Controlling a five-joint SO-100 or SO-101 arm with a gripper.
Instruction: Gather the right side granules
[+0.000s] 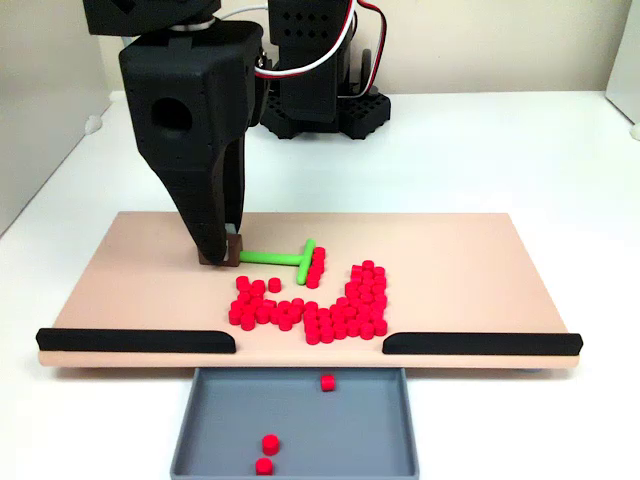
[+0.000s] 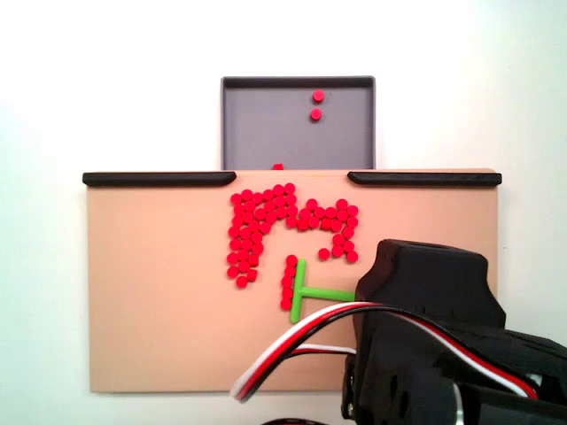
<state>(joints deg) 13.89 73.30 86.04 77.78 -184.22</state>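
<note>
The pincer (image 1: 232, 252) is gripping, closed, the stem end of the green T-shaped tool (image 1: 285, 257), whose crossbar is touching a column of red granules (image 1: 318, 266) on the tan board (image 1: 150, 290).

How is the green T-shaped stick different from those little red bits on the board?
The stick is green, single, long and thin, with a crossbar; the red bits are many stubby cylinders, each far smaller. The stick's stem end is in the claw; the bits lie loose, a few against the crossbar. Three bits sit in the grey tray. Both rest on the tan board.
</note>
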